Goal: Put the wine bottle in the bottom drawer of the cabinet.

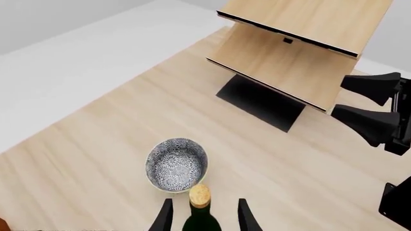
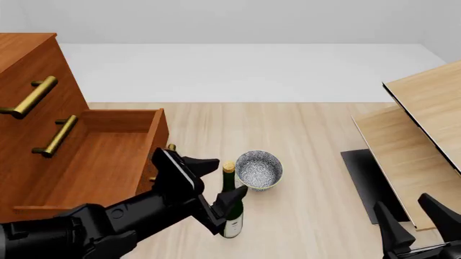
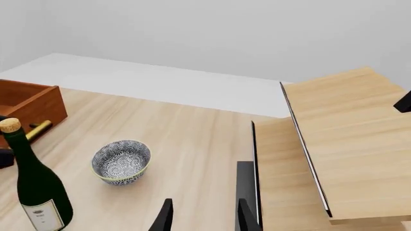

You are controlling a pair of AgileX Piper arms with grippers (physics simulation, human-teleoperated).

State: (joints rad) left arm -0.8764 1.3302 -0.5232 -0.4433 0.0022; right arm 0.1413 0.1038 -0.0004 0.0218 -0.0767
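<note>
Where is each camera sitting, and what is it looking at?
Front view: above and behind the arms, looking forward at the cabinet, wine bottle and both claws.
Left wrist view: behind the left claw, fingers either side of the bottle's neck.
Right wrist view: behind the right claw, over bare table.
All three show the bottle and the bowl.

wine bottle (image 1: 200,211) body cut off in left wrist view, cabinet (image 2: 29,135) top cropped
</note>
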